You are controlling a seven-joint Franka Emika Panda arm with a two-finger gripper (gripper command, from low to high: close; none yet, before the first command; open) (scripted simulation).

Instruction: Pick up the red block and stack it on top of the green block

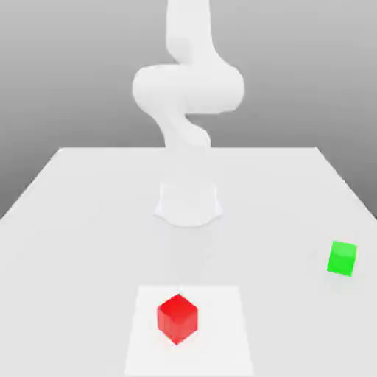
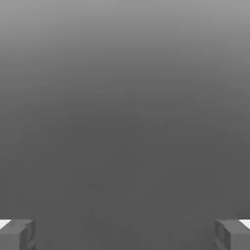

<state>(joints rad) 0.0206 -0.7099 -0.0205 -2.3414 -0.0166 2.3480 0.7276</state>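
The red block (image 1: 177,318) is a small cube resting on the table near the front, on a paler square patch. The green block (image 1: 342,258) sits on the table far toward the exterior view's right, well apart from the red one. In the hand view my gripper (image 2: 125,237) is open: its two grey fingertips (image 2: 17,234) stand wide apart with nothing between them, against a plain grey background. Neither block appears in the hand view.
The white arm (image 1: 188,88) rises from its round base (image 1: 188,202) at the middle of the pale table (image 1: 88,221) and runs off the top of the picture. The paler square patch (image 1: 221,346) lies at the table's front.
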